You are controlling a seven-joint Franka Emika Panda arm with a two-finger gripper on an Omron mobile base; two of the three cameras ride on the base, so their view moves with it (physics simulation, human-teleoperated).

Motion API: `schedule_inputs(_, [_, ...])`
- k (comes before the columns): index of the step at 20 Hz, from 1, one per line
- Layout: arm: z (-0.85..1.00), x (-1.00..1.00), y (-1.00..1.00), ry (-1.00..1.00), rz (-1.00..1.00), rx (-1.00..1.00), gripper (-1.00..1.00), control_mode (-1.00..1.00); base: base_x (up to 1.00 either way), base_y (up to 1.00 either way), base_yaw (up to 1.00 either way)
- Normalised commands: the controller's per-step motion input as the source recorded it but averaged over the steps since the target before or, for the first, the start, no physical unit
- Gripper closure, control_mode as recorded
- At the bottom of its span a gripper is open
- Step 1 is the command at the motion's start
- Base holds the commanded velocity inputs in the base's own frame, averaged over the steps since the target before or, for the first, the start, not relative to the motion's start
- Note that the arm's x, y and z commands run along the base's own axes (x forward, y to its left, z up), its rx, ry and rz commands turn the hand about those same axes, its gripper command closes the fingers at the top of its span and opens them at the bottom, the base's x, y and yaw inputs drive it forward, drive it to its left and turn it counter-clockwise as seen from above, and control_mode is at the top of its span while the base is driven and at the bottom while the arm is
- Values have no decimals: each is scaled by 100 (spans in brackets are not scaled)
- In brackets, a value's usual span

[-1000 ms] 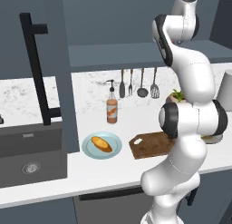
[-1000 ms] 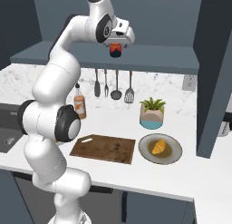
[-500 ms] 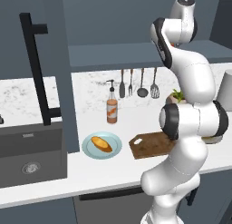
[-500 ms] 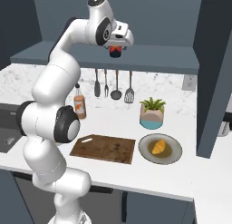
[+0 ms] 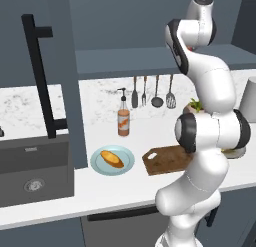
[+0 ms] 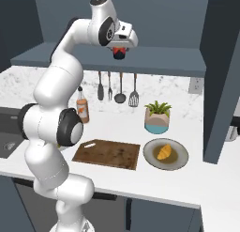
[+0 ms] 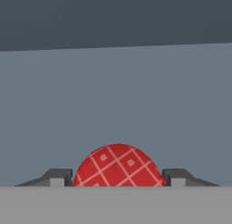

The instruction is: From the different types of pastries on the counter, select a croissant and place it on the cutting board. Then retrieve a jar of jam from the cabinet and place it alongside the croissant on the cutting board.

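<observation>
Reaching high into the dark cabinet (image 6: 140, 62), the arm holds its gripper (image 6: 120, 54) at the open shelf level, with the jar of jam (image 6: 120, 53) sitting between the two fingertips. In the hand view the jar (image 7: 117, 166), red with a pale lattice pattern, sits between the fingertips (image 7: 58, 177), which stand right at its sides; whether they actually press on it I cannot tell.

Down on the bench (image 6: 187, 179) the cutting board (image 6: 108, 154) lies bare, its hole at the far-left corner. To its right, a grey plate (image 6: 165, 153) carries a golden pastry (image 6: 163, 151). In the left base view a blue plate (image 5: 113, 160) with an oblong pastry (image 5: 112, 158) lies just left of the board (image 5: 165, 160). An orange pump bottle (image 6: 82, 109) stands by the backsplash, utensils (image 6: 117, 88) hang above it, and a potted plant (image 6: 157, 117) stands behind the grey plate.
</observation>
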Motion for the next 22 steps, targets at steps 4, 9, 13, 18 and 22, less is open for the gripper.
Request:
schedule_inputs(4, [5, 0, -5, 7, 0, 0, 100, -100, 0, 0, 0])
schedule_inputs(9, [17, -23, 0, 0, -2, 0, 100, -100, 0, 0, 0])
schedule_inputs(13, [2, -44, 0, 0, -1, 0, 100, -100, 0, 0, 0])
schedule_inputs(18, [0, -50, 0, 0, 0, 0, 100, -100, 0, 0, 0])
schedule_inputs(22, [0, -48, 0, 0, 0, 0, 100, -100, 0, 0, 0])
